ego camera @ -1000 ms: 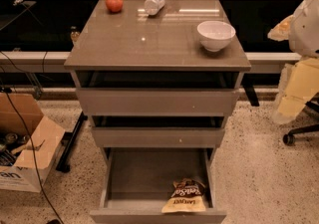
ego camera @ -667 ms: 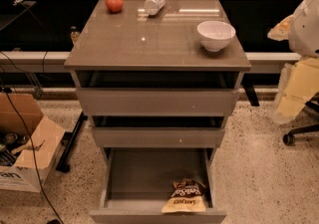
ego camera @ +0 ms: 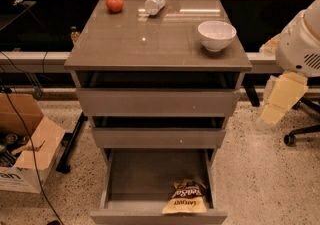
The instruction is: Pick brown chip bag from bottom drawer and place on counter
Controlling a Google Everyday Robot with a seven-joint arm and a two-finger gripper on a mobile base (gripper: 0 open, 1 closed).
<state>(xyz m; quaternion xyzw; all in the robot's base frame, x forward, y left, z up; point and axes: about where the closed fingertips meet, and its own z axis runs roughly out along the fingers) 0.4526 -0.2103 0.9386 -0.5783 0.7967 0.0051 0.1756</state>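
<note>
The brown chip bag [ego camera: 185,197] lies flat in the front right corner of the open bottom drawer [ego camera: 150,179], dark brown top toward the back, pale yellow part against the drawer front. The counter [ego camera: 150,44] is the glossy grey-brown top of the cabinet. My gripper [ego camera: 274,109] hangs from the white arm at the right edge of the view, beside the cabinet a little above the height of the counter top, well above and to the right of the bag. It holds nothing that I can see.
On the counter stand a white bowl [ego camera: 216,35] at front right, a red apple [ego camera: 114,3] and a lying plastic bottle [ego camera: 154,4] at the back. The two upper drawers are slightly pulled out. A cardboard box [ego camera: 27,144] sits left; a chair base [ego camera: 300,134] right.
</note>
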